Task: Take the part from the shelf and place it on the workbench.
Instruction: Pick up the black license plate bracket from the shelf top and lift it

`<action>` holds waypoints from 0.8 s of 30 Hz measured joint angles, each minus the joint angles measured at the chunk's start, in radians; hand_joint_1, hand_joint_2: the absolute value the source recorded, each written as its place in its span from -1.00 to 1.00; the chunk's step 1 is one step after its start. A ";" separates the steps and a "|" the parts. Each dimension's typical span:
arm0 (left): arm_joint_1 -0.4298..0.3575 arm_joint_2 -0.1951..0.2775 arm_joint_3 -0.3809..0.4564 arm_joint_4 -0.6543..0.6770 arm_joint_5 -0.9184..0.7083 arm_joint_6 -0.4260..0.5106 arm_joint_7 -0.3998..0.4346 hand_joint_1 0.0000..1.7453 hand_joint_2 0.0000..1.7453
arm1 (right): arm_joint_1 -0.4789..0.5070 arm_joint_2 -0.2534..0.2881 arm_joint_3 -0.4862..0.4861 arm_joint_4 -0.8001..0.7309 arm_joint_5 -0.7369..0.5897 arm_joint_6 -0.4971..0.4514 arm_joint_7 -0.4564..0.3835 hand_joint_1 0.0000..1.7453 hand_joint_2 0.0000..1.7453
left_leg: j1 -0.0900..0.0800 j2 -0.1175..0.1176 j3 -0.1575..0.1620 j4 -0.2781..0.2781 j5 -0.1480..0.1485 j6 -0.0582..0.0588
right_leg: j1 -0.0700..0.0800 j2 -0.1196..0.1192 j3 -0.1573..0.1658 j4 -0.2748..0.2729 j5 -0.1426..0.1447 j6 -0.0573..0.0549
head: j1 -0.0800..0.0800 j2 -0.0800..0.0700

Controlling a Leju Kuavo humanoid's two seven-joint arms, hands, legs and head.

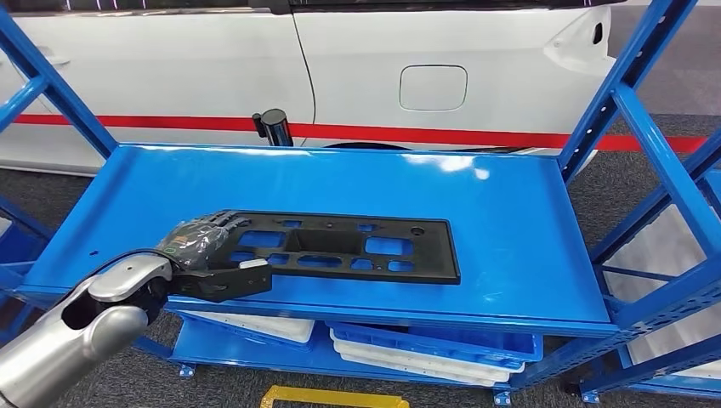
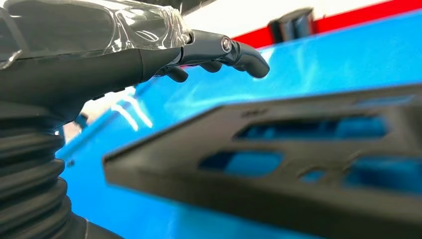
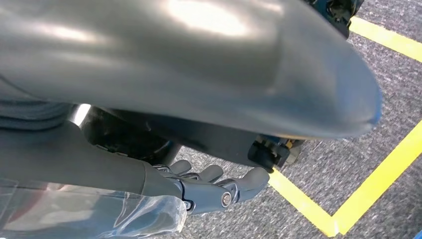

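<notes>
Blue metal shelf rack (image 1: 510, 212) fills centre, glossy top deck catching overhead light glare near 1 o'clock. Blue slanted uprights (image 1: 633, 76) at 2 o'clock and 10 o'clock. White car body with red stripe (image 1: 383, 76) across 12 o'clock, fuel flap visible. Glossy black cylindrical post (image 1: 274, 126) at 11 o'clock behind deck. Lower deck at 6 o'clock holds white and blue plastic trays (image 1: 425, 348), perhaps stacked. Dark grey carpet floor (image 1: 646, 153); yellow floor tape lines (image 3: 378, 184) at 6 o'clock.
</notes>
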 joint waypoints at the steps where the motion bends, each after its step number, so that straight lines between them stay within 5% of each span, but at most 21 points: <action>1: -0.007 0.001 -0.003 -0.010 0.000 -0.006 0.002 -1.00 1.00 | 0.000 0.000 0.000 0.000 -0.001 0.000 -0.001 -1.00 -1.00 | 0.000 0.000 -0.030 0.060 -0.029 -0.002 | 0.000 0.001 0.001 0.000 -0.001 -0.004 | -0.001 0.000; 3: -0.016 0.002 -0.012 -0.026 0.000 -0.011 0.005 -1.00 1.00 | 0.000 0.000 0.000 0.000 -0.003 0.000 -0.002 -1.00 -1.00 | -0.001 0.000 -0.112 0.210 -0.081 -0.004 | 0.003 0.002 0.001 0.000 -0.004 -0.009 | -0.002 0.000; 5: -0.017 0.002 -0.020 -0.037 -0.002 -0.014 0.006 -1.00 1.00 | 0.000 0.000 0.000 0.000 -0.003 0.000 -0.003 -1.00 -1.00 | -0.002 0.000 -0.155 0.270 -0.080 -0.003 | 0.005 0.005 0.004 0.000 -0.006 -0.012 | -0.002 0.000; 8: -0.028 0.002 -0.028 -0.047 -0.014 -0.015 0.009 -1.00 1.00 | 0.000 0.000 0.000 0.000 -0.004 0.000 -0.003 -1.00 -1.00 | -0.003 0.000 -0.084 0.087 0.032 0.006 | 0.005 0.011 0.014 0.000 -0.012 -0.010 | -0.003 0.000; 10: -0.043 0.002 -0.035 -0.048 -0.031 -0.013 0.012 -1.00 1.00 | 0.000 0.000 0.000 0.000 -0.005 0.000 -0.002 -1.00 -1.00 | -0.009 0.000 -0.036 -0.023 0.075 0.013 | 0.008 0.014 0.016 0.001 -0.016 -0.004 | -0.003 0.000; 15: -0.052 0.004 -0.048 -0.048 -0.060 -0.001 0.014 -1.00 1.00 | -0.001 0.000 0.000 0.000 -0.004 0.000 0.001 -1.00 -1.00 | -0.011 0.000 -0.018 -0.055 0.079 0.029 | 0.008 0.013 0.015 0.012 -0.031 0.019 | -0.002 0.000; 17: -0.055 0.004 -0.052 -0.044 -0.078 0.008 0.014 -1.00 1.00 | -0.002 0.000 0.000 0.000 -0.003 0.000 0.002 -1.00 -1.00 | -0.007 0.002 -0.010 -0.060 0.079 0.036 | 0.008 0.010 -0.023 0.100 -0.079 0.024 | 0.000 0.000; 20: -0.054 0.004 -0.063 -0.022 -0.099 0.021 0.014 -1.00 1.00 | -0.008 0.000 0.000 0.000 0.002 0.000 0.004 -1.00 -1.00 | -0.007 0.003 -0.007 -0.060 0.076 0.041 | 0.006 0.009 -0.122 0.296 -0.156 0.029 | 0.003 0.000; 22: -0.051 0.004 -0.071 -0.006 -0.103 0.027 0.011 -1.00 1.00 | -0.011 0.000 0.001 0.000 0.003 0.000 0.008 -1.00 -1.00 | -0.006 0.002 -0.006 -0.059 0.075 0.040 | 0.003 0.008 -0.132 0.302 -0.135 0.031 | 0.003 0.000; 24: -0.050 0.004 -0.076 0.013 -0.106 0.036 0.006 -1.00 1.00 | -0.009 0.000 0.001 0.000 0.004 0.000 0.012 -1.00 -1.00 | -0.003 0.000 -0.002 -0.057 0.070 0.033 | -0.003 0.005 -0.073 0.172 -0.062 0.034 | 0.004 0.000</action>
